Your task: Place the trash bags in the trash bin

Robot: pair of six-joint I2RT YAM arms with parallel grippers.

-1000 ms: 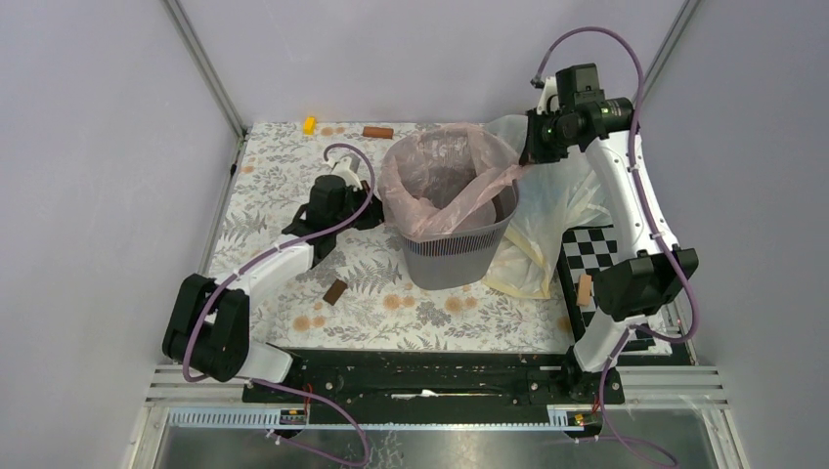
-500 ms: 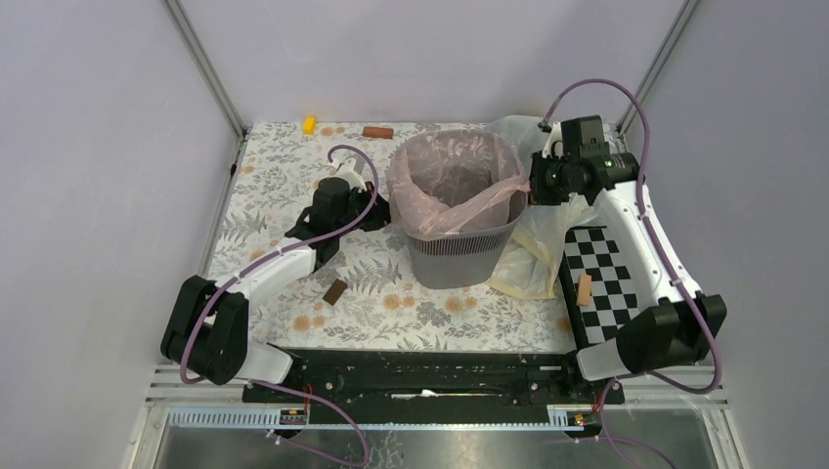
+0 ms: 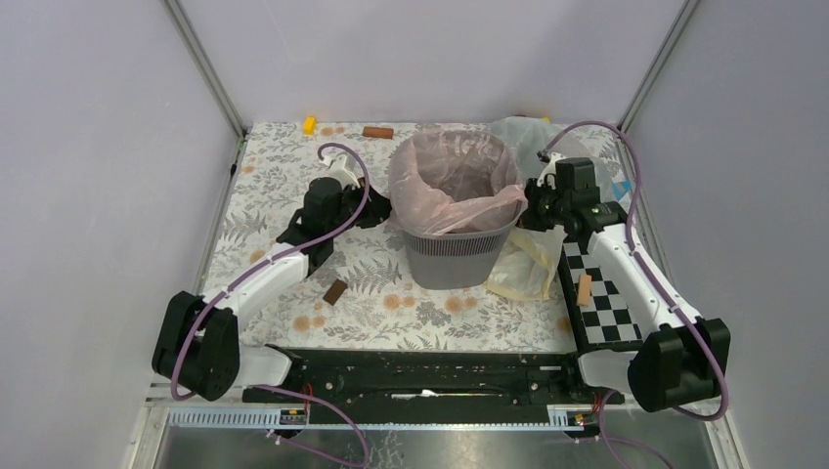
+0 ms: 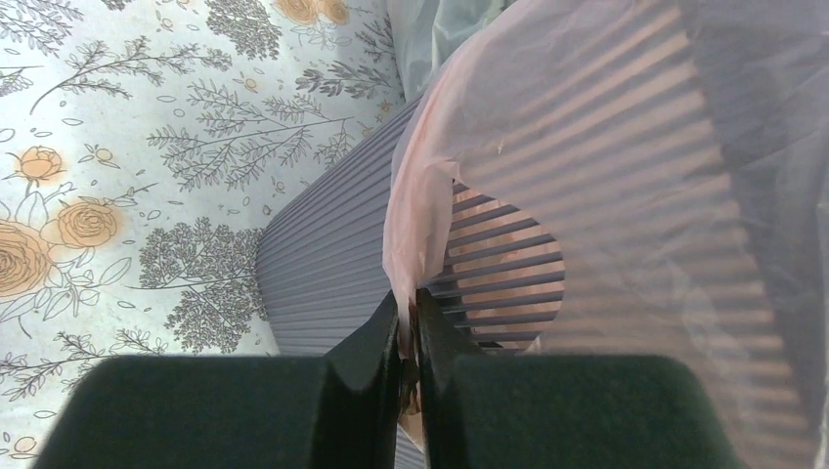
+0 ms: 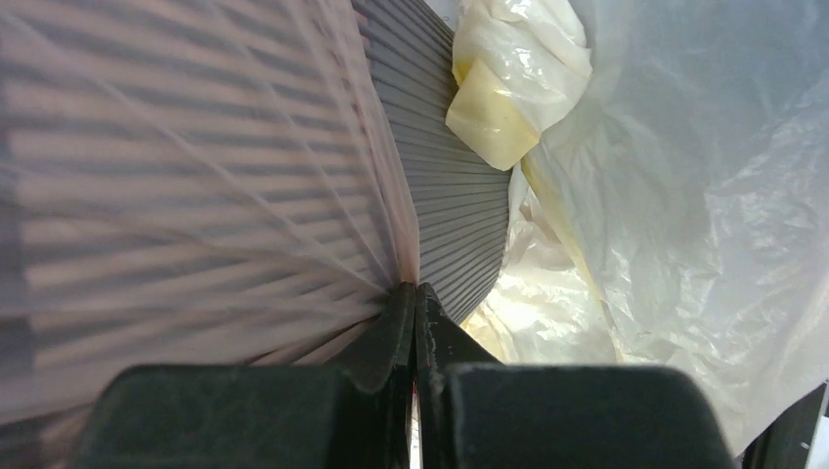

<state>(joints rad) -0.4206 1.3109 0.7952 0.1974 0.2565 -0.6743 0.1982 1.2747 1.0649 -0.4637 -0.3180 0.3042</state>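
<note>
The trash bin (image 3: pixel 458 256) stands mid-frame on the desk (image 3: pixel 283 176), with the trash bag (image 3: pixel 445 186) inside it and over its rim. The left gripper (image 3: pixel 383 211) is at the bin's left and the right gripper (image 3: pixel 529 202) at its right. A larger bag (image 3: pixel 528 269) lies right of the bin, a checkerboard (image 3: pixel 604 303) beyond.

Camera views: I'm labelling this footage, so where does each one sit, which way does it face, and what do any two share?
Top external: above and behind the bases, looking down on the table; left arm and right arm show whole, flanking the bin.
Left wrist: on the left arm, looking along the left gripper, shut on the pink bag, toward the bin's wall.
Right wrist: likewise along the right gripper, shut on that bag; clear bag beyond.
Shared: both wrist views show bin mesh through pink film.
</note>
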